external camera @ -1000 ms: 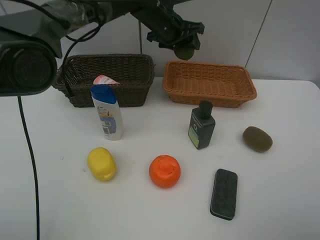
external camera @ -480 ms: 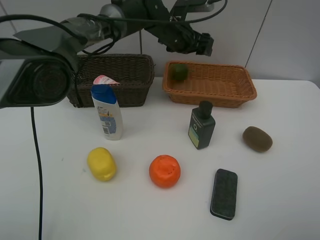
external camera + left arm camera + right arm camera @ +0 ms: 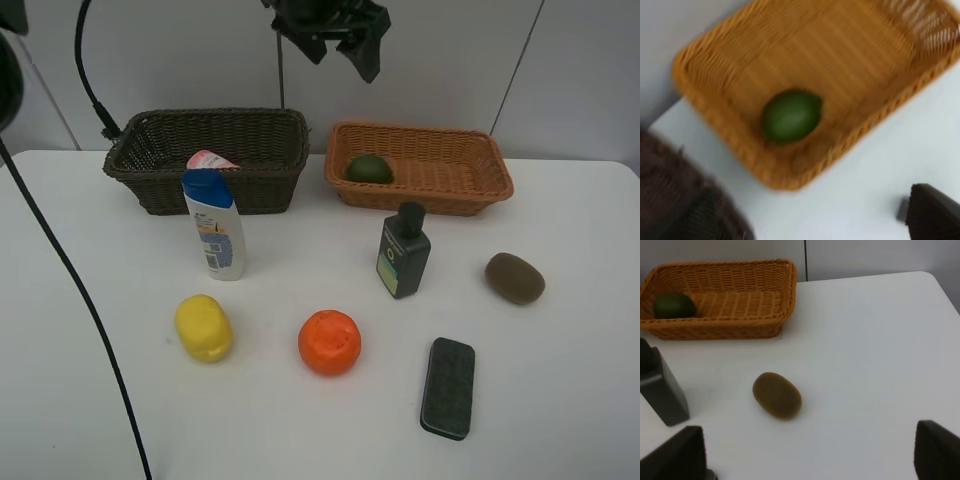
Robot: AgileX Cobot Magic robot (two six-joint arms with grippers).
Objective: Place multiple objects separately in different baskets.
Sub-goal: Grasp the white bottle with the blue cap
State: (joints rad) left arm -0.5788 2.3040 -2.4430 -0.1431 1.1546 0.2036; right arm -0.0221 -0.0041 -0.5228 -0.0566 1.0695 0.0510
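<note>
**Inside the tan basket: one fruit placed, six items waiting**

Inside the light orange-tan basket [image 3: 480,192], at the end nearest the dark brown basket [image 3: 150,190], lies the green fruit [image 3: 368,168]. Its long axis runs roughly along the basket's length. A pink bottle [image 3: 208,159] appears to rest tilted in the dark basket.

Left on the counter [image 3: 580,400] are:
- the white blue-capped bottle [image 3: 214,225] and dark green bottle [image 3: 404,252], both upright
- the yellow fruit [image 3: 203,327], orange fruit [image 3: 329,341] and brown fruit [image 3: 515,277]
- the flat dark block [image 3: 448,387], its long axis pointing near-to-far

I judge the sorting about a quarter done.

The left hand [image 3: 345,40] hangs high above the baskets, gripping nothing visible; it is spread wide. The right hand [image 3: 810,452] is spread wide and empty high above the counter.
</note>
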